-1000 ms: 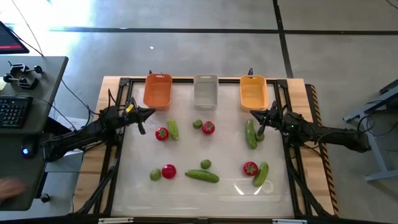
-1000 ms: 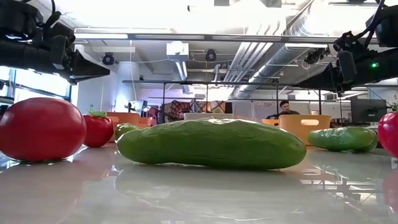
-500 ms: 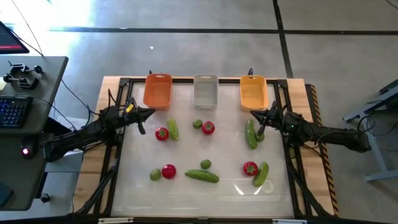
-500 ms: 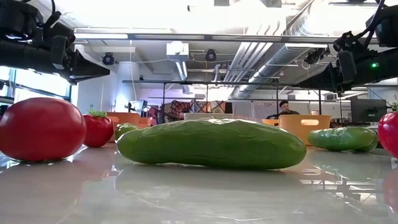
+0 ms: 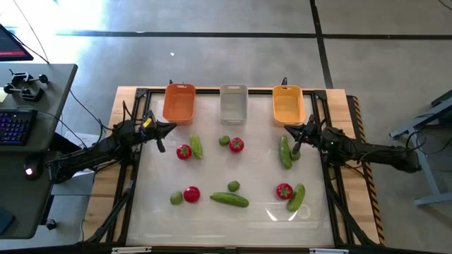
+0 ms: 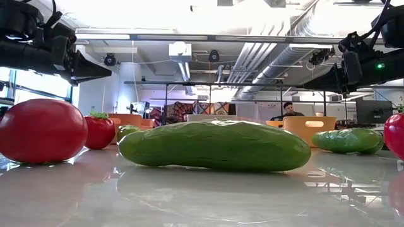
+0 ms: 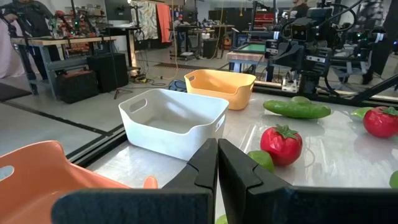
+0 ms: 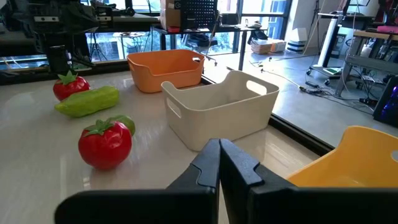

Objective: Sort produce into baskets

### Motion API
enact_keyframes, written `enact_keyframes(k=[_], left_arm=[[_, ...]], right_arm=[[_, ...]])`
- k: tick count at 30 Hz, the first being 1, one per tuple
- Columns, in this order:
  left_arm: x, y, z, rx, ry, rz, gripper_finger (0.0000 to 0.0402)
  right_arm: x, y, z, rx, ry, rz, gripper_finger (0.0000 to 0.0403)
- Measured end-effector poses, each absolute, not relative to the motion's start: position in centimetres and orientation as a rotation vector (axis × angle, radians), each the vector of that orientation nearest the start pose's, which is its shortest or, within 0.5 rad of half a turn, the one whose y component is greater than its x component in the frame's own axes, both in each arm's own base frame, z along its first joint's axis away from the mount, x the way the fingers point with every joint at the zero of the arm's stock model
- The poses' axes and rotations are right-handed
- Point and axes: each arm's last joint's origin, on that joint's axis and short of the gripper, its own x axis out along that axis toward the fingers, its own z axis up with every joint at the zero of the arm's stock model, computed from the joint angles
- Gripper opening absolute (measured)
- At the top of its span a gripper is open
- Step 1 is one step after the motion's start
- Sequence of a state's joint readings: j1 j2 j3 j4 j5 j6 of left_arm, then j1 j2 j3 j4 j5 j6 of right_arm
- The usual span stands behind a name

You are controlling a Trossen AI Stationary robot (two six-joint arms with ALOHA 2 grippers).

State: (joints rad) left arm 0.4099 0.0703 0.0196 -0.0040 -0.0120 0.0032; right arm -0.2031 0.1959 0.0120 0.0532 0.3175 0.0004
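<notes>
Smooth plastic baskets along the far edge; glossy tomatoes, bumpy cucumbers, round limes scattered. Left gripper clenched, empty; right gripper likewise clenched, empty.

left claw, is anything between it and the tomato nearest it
Nothing visible does. In the high view the left claw, shut, hangs just left of that tomato with bare table between; the cucumber lies on the tomato's far side.

We log: grey concrete floor across frame top; dark desk with keyboard, left edge; ceiling ducts, upper right.
</notes>
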Motion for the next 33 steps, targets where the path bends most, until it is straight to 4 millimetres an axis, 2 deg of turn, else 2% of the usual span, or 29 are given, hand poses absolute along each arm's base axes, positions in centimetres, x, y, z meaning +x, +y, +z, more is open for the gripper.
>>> enact_keyframes(k=[28, 33], left_arm=[[9.25, 4.08, 16.73, 0.004, 0.025, 0.43, 0.0], [9.3, 4.03, 16.98, -0.089, -0.019, 0.405, 0.0]], right_arm=[[10.33, -3.05, 15.65, -0.007, 0.132, -0.519, 0.0], [10.33, -3.05, 15.67, -0.007, 0.132, -0.519, 0.0]])
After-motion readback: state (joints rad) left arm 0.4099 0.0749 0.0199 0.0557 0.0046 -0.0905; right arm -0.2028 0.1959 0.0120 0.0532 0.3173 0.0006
